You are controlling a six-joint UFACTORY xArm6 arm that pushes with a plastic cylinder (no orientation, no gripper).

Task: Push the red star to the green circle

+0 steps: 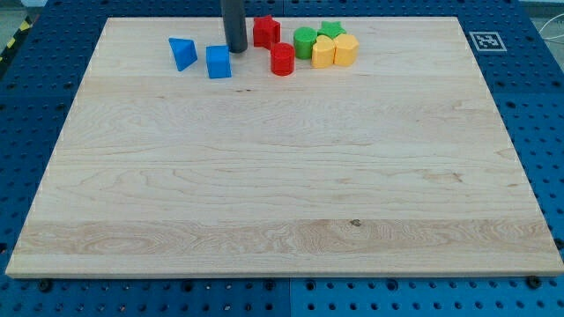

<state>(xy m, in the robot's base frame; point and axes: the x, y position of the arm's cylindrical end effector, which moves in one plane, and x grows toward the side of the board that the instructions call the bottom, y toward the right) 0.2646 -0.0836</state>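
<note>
The red star (266, 32) sits near the view's top, just right of my tip (235, 49). The green circle (305, 41) lies to the star's right, with a red cylinder (282, 59) below and between them. My tip stands between the blue cube (218, 62) and the red star, close to the star's left side; I cannot tell if it touches.
A blue triangular block (182, 54) lies left of the blue cube. A green star (331, 31) and two yellow blocks (323, 53) (345, 49) cluster right of the green circle. The wooden board (282, 194) has a fiducial tag (486, 40) at its top right corner.
</note>
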